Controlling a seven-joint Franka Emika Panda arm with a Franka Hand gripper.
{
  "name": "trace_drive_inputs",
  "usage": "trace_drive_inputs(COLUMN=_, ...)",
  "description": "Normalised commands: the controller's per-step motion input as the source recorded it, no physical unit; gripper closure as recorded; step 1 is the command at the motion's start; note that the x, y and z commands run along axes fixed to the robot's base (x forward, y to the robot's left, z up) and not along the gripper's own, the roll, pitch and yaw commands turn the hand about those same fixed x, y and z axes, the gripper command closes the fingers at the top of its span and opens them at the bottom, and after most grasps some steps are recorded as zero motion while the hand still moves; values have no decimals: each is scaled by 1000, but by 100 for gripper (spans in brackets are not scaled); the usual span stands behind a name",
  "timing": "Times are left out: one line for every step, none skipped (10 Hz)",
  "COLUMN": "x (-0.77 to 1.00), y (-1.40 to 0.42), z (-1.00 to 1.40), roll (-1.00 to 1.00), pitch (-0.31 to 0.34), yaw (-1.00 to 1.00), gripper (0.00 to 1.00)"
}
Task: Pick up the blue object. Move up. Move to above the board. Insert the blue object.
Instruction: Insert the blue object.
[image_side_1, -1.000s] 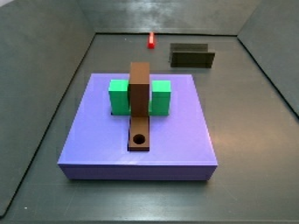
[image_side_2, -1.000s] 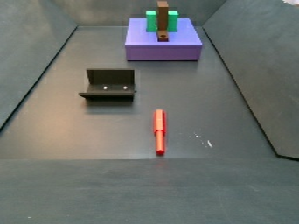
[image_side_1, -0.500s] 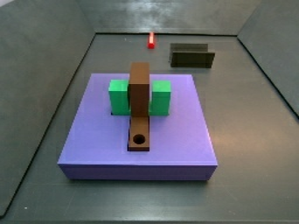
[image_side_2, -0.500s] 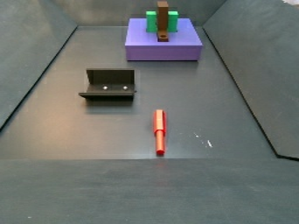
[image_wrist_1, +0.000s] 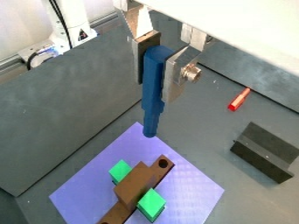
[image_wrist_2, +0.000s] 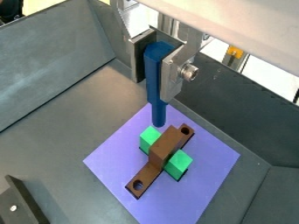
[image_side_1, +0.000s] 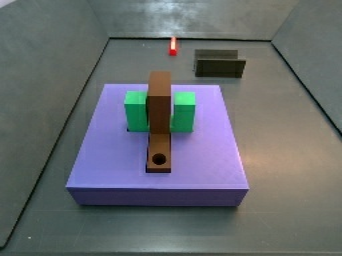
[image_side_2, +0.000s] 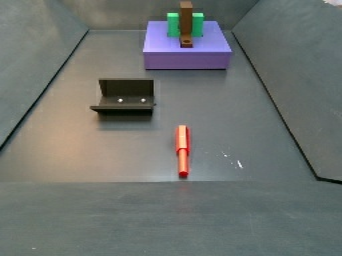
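Note:
In both wrist views my gripper (image_wrist_1: 156, 73) (image_wrist_2: 156, 70) is shut on the blue object (image_wrist_1: 152, 92) (image_wrist_2: 158, 87), a slim upright peg whose lower end hangs free below the fingers. Far beneath it lies the board (image_wrist_1: 135, 186) (image_wrist_2: 162, 157), a narrow brown plank with a round hole (image_wrist_1: 162, 164) (image_wrist_2: 139, 185) at each end. Both side views show the board (image_side_1: 159, 118) (image_side_2: 186, 28) on the slab. Neither the gripper nor the blue object appears in them.
The board rests between two green blocks (image_side_1: 138, 110) (image_wrist_2: 149, 138) on a lavender slab (image_side_1: 201, 160) (image_side_2: 187, 56). A red peg (image_side_2: 182, 150) (image_wrist_1: 239, 99) lies on the grey floor. The fixture (image_side_2: 124, 97) (image_side_1: 219, 65) stands nearby. Grey walls enclose the floor.

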Motion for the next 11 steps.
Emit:
trace_drive_inputs(x=9, y=-506, z=-94, roll=164, pitch=0, yaw=111, gripper=100)
trace_drive_inputs(x=26, y=-691, z=-154, roll=266, pitch=0, yaw=154, gripper=100)
trace_drive_inputs(x=20, y=-709, z=-217, roll=270, pitch=0, yaw=143, gripper=100)
trace_drive_inputs(x=17, y=-720, z=-254, roll=271, pitch=0, yaw=137, gripper=100)
trace_drive_inputs(x=40, y=-694, z=-314, roll=299, pitch=0, yaw=131, gripper=100)
trace_drive_inputs(x=63, y=-731, z=-383, roll=277, pitch=-19, yaw=109, gripper=100)
trace_drive_inputs(x=57, y=-777, z=-409, roll=233, pitch=-44, yaw=103, gripper=100)
trace_drive_inputs(x=86, y=-723, z=-426, roll=169, pitch=-49, yaw=86, gripper=100)
trace_drive_inputs(x=117, y=-571, z=-431, roll=46, pitch=-66, yaw=43, gripper=100)
trace_drive_inputs(x=69, y=-586, z=-409, roll=0, pitch=-96, yaw=109, gripper=100)
trace_drive_inputs(x=131, y=-563, z=-409, roll=13, pitch=-83, yaw=163, gripper=100)
